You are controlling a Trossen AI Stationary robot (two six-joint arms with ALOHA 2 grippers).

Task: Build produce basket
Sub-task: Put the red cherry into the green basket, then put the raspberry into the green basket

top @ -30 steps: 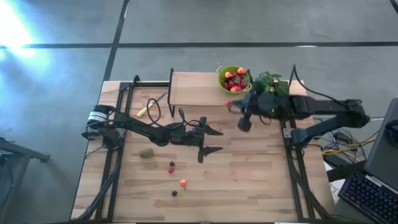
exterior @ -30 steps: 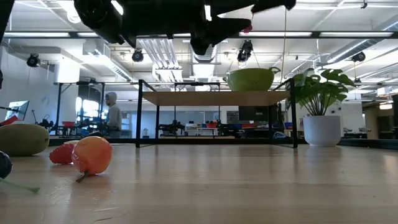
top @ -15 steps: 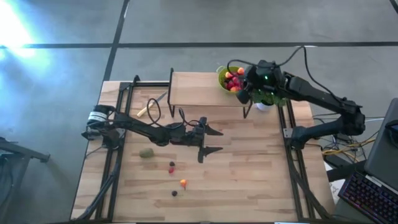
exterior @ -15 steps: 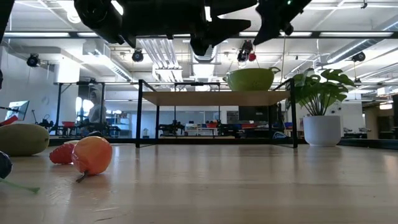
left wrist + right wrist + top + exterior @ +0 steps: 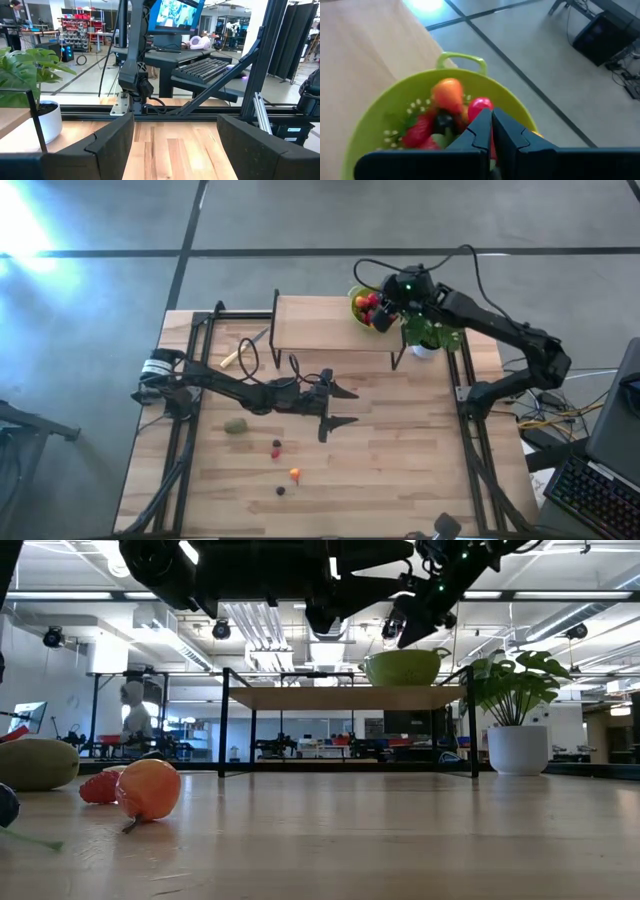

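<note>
We had the right tool (image 5: 491,131) poised right over the produce basket (image 5: 362,306) on the raised shelf (image 5: 315,322), fingers pressed together. Best move here, we figured: part them only once dead centre and low, so nothing bounces off the rim. The basket already held a heap of red and orange fruit (image 5: 449,95). The left tool (image 5: 340,406) waited mid-counter, fingers apart, with the kiwi (image 5: 235,425) and a few berries (image 5: 294,474) on the counter (image 5: 400,470).
</note>
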